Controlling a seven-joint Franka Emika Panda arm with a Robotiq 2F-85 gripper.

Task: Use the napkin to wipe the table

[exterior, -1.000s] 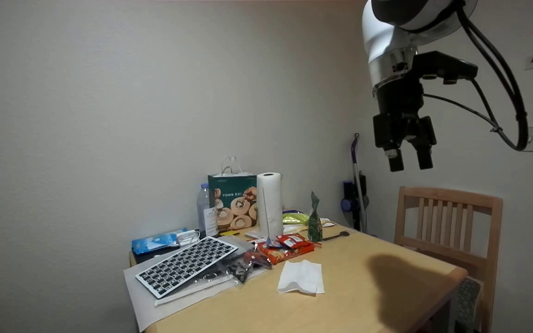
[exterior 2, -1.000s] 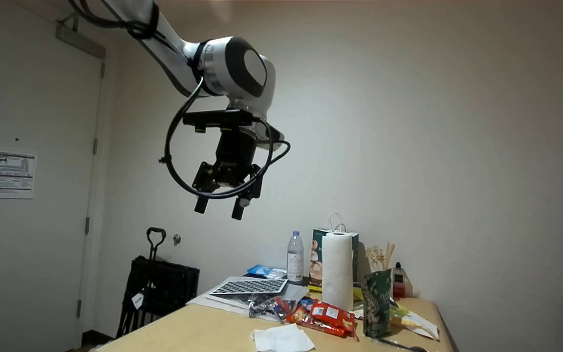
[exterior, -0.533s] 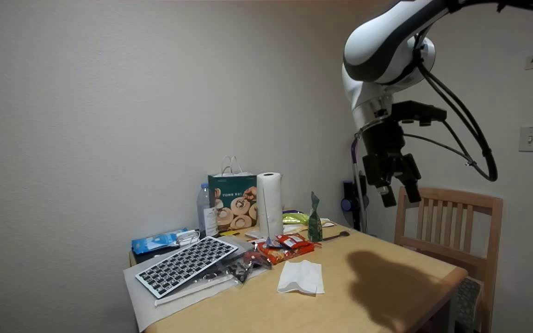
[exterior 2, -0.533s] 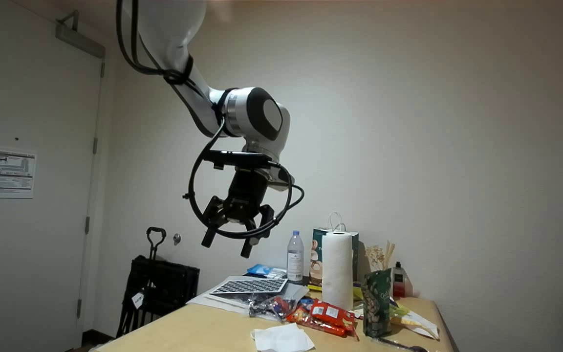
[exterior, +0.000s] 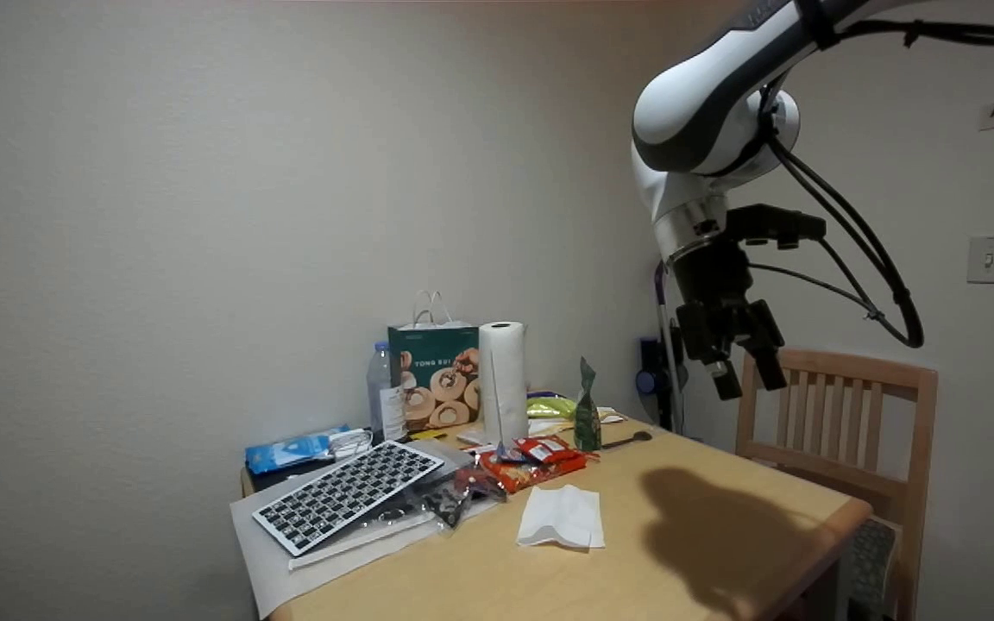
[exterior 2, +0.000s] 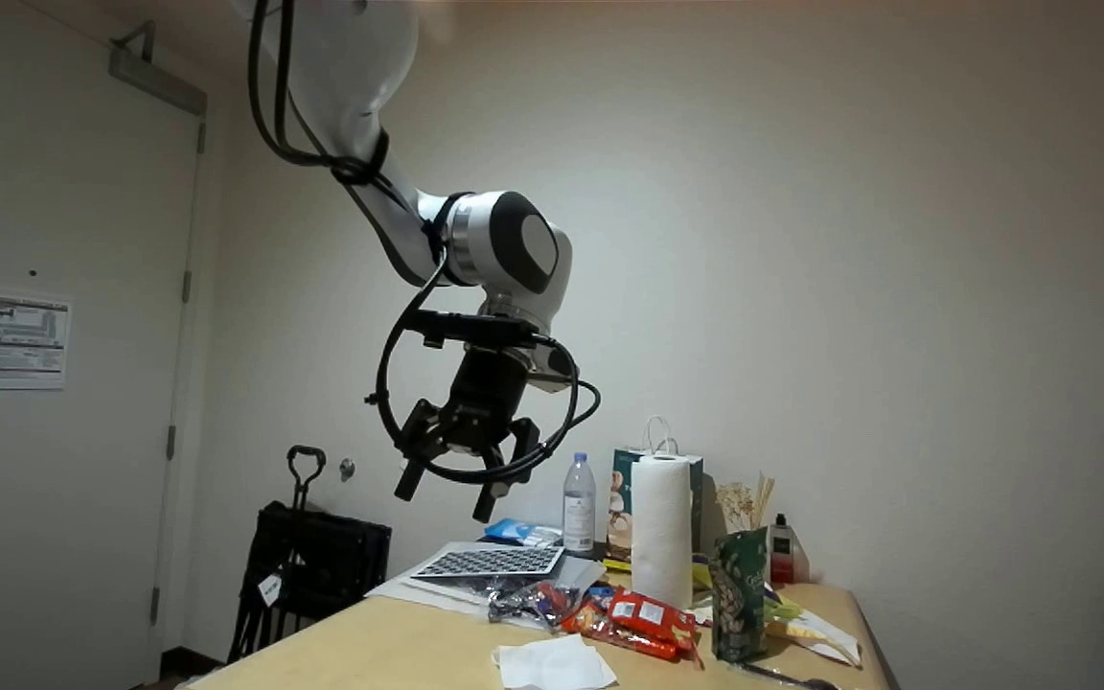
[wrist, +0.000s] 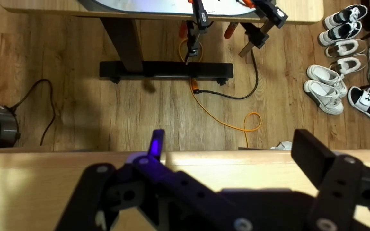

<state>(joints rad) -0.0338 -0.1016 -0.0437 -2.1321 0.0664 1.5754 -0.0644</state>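
Out on the worktop (exterior: pixel 462 586), just in front of the red packets (exterior: pixel 540 468), lay the napkin (exterior: pixel 561 517), mostly flat, its near edge buckled upward, and nothing had hold of it! Well above hung the tool (exterior: pixel 752 390), slightly tilted, jaws spread wide, not a thing between them. Why that stance? Ready for a pinch, by the look of it, since wiping could hardly begin without the napkin in its grip. The napkin's spot made sense too: out front, presumably, so that the jaws could come down on it without clipping those packets, with that raised edge a likely place to bite. Farther back stood the paper towel roll (exterior: pixel 510 379), the shopping bag (exterior: pixel 435 378) and the bottle (exterior: pixel 385 392), upright near the wall (exterior: pixel 204 216), placed there, one guessed, to leave wiping room in front. And the line-up? Not there! In an exterior view the napkin (exterior 2: pixel 555 663) lay below the tool (exterior 2: pixel 446 500), toward the picture's right and well apart from it; the wrist view gave the worktop's edge with the floor (wrist: pixel 172 109) beyond, but no napkin. So a sideways shift looked needed, then a descent onto that limp sheet.
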